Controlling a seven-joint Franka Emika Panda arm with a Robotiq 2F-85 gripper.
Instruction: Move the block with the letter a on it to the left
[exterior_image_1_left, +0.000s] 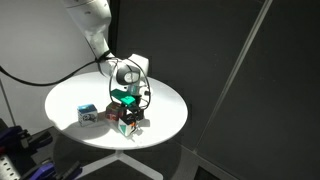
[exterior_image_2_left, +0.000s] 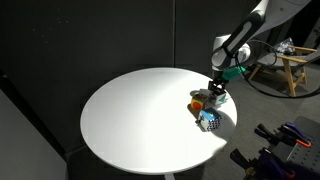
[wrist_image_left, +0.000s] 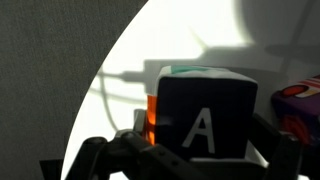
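The block with the letter A (wrist_image_left: 205, 112) is a dark cube with a white A on the face towards the wrist camera and a pale green-edged top. It sits between my gripper's (wrist_image_left: 205, 152) two open fingers, which do not yet press on its left and right sides. In an exterior view the block (exterior_image_1_left: 127, 123) sits low at the table under the gripper (exterior_image_1_left: 127, 106). I cannot tell whether it is lifted. In an exterior view the gripper (exterior_image_2_left: 217, 92) hangs over the blocks at the table's right side.
A red-and-yellow cube (exterior_image_1_left: 113, 111) (exterior_image_2_left: 199, 101) stands right beside the A block and shows just left of it in the wrist view (wrist_image_left: 152, 115). A pale blue-and-white cube (exterior_image_1_left: 88, 114) (exterior_image_2_left: 209, 121) lies nearby. The round white table (exterior_image_2_left: 130, 120) is edged by dark curtains.
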